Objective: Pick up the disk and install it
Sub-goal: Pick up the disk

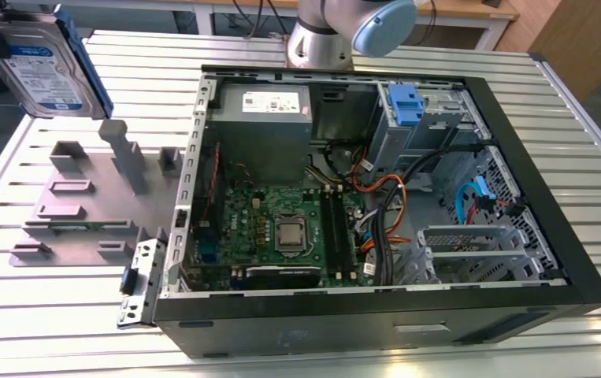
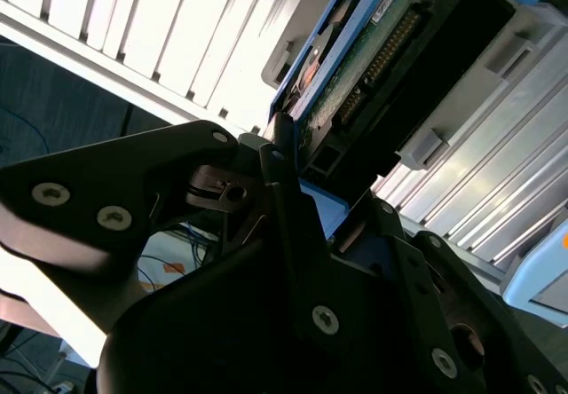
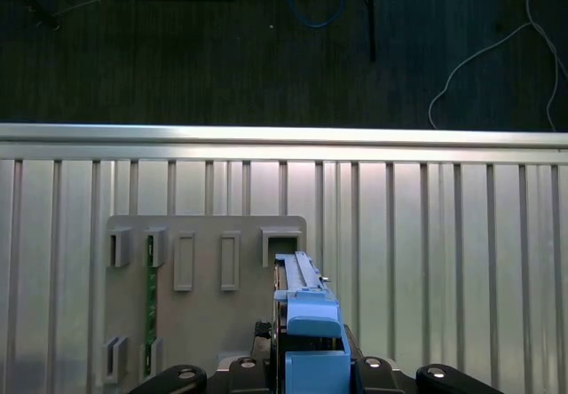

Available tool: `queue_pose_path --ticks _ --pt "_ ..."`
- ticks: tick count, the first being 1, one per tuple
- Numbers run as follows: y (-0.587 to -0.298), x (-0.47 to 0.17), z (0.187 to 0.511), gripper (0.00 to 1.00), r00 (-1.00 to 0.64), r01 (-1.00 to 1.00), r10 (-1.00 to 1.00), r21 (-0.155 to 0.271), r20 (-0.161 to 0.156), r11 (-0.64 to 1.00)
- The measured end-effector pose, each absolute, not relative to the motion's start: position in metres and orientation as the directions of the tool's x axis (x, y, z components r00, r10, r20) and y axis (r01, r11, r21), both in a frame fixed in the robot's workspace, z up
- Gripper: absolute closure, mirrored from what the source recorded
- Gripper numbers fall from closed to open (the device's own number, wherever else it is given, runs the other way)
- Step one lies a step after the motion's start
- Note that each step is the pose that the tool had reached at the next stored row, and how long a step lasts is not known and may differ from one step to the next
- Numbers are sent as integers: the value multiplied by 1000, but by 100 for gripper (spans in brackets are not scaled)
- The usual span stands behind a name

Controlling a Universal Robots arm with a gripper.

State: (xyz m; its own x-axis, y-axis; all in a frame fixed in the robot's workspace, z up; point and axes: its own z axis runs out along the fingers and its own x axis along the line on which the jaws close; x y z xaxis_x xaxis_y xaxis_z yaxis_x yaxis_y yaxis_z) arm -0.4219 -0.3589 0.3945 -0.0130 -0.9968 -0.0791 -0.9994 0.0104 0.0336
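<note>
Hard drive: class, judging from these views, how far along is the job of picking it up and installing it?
Done: the hard drive is off the grey holder plate and held in the air over it. In hand: the tool is clamped on the drive at its blue bracket. Left: the installing; the drive is not yet inside the open computer case.
</note>
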Motion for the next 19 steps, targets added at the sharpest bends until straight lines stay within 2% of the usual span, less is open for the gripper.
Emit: queue_pose_path --ticks 19 --pt "-359 -422 400 63 -13 -999 -997 34 -79 10"
